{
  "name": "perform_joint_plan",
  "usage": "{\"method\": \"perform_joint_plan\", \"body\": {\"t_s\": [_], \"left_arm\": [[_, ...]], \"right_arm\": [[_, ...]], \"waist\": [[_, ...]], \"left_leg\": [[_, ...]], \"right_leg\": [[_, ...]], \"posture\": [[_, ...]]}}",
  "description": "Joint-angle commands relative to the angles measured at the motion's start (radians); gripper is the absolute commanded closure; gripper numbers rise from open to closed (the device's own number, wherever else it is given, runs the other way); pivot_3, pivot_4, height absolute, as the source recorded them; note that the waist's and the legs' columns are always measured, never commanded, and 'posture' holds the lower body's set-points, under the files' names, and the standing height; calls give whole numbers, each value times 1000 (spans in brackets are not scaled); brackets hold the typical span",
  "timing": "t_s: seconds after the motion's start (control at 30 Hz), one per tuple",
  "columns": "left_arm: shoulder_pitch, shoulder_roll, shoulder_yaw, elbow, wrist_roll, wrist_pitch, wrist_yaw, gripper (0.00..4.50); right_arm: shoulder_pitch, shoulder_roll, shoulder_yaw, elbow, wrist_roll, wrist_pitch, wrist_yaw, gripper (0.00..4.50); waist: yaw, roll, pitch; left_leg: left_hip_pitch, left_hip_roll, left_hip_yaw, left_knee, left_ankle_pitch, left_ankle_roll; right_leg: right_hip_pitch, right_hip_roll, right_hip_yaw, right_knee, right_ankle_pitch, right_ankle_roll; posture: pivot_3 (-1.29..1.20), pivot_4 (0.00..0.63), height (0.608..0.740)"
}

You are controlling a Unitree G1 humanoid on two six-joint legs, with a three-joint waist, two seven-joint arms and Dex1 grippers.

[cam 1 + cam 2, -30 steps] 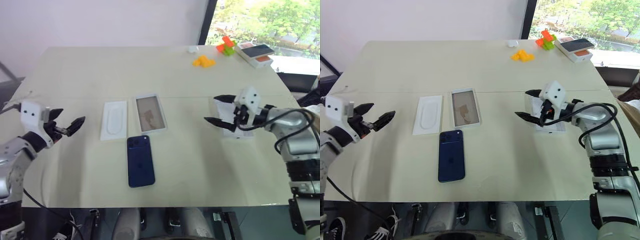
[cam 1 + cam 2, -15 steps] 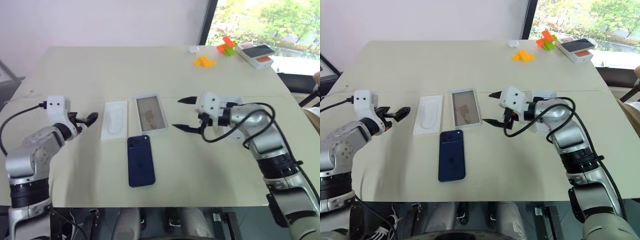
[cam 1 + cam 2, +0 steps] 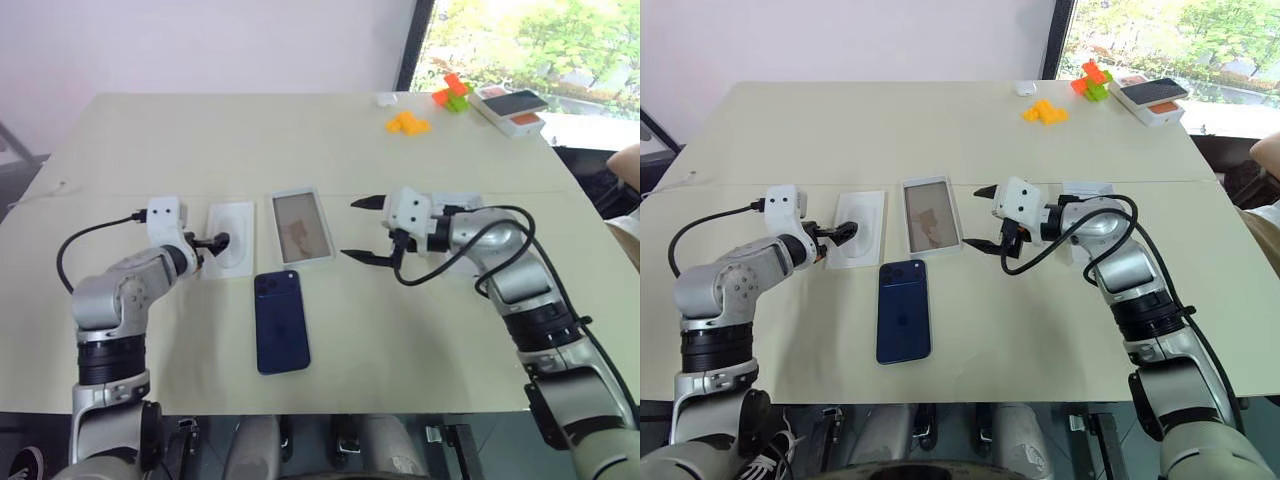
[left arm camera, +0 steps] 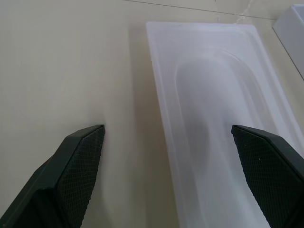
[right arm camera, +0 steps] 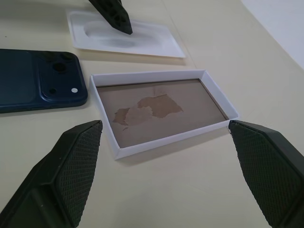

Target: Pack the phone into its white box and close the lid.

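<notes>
Head view: phone [image 3: 281, 321] flat near surface front edge, box [image 3: 301, 226] empty behind it. Left tool [image 3: 213, 241] spread over insert [image 3: 229, 240]; right tool [image 3: 371, 230] spread beside box, likely to steady it.

the two head views look forward and down over the tabletop [image 3: 400, 330] from above, from almost the same place, and share the whole scene. the left wrist view looks very close on the white insert [image 4: 213, 118]. the right wrist view looks low across the white box [image 5: 161, 111], and also shares the insert.
</notes>
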Motion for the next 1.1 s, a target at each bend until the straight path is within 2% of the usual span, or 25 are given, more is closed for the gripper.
{"method": "perform_joint_plan", "body": {"t_s": [0.03, 0.13, 0.23, 0.47, 0.7, 0.87, 0.93, 1.1], "left_arm": [[-26, -1, -22, 8, 17, 15, -2, 0], [-43, -15, -29, 23, 22, 42, 4, 0], [-50, -17, -44, 33, 29, 62, -4, 817], [-41, -28, -36, 45, 40, 81, -5, 4367], [-46, -63, 27, 40, 28, 83, 9, 4459], [-77, -137, 278, -19, -143, 130, -10, 4459], [-85, -152, 337, -34, -183, 146, 7, 4459], [-88, -189, 397, -88, -255, 157, 41, 4459]], "right_arm": [[-5, 3, -35, -27, 15, -8, -11, 36], [-4, 6, -36, -27, 13, -11, -17, 36], [-3, 6, -41, -34, 16, -11, -22, 0], [-5, 3, -54, -73, 35, 9, -19, 0], [-13, 4, -58, -75, 37, 17, -21, 0], [-11, 0, -60, -61, 32, 10, -20, 0], [-11, -1, -59, -53, 28, 5, -20, 0], [-13, -1, -57, -33, 18, -13, -21, 0]], "waist": [[0, 0, 0], [3, 0, 0], [2, 0, 0], [3, 0, -1], [3, 0, -1], [2, 0, -1], [1, 0, -1], [3, -1, 0]], "left_leg": [[0, 0, 0, 0, 0, 0], [0, 0, 0, 1, 0, 0], [0, 0, 0, 1, 0, 0], [0, 0, 0, 1, 0, 0], [2, -1, 0, 1, -1, 1], [2, 0, 0, 1, -1, 1], [2, 0, 0, 1, -1, 1], [1, 0, 0, 1, -1, 1]], "right_leg": [[0, 0, 0, 0, 0, 0], [0, 0, 0, 0, 0, 0], [0, -1, 0, 0, 0, 0], [0, -1, 0, 1, 0, 0], [2, -1, 0, 1, 0, 0], [2, -1, 0, 1, 0, 0], [2, -1, 0, 1, 0, 0], [2, -1, 0, 1, 0, 1]], "posture": [[0, 150, 737], [0, 150, 737], [0, 150, 737], [0, 150, 737], [0, 150, 737], [0, 150, 737], [0, 150, 737], [0, 150, 737]]}}
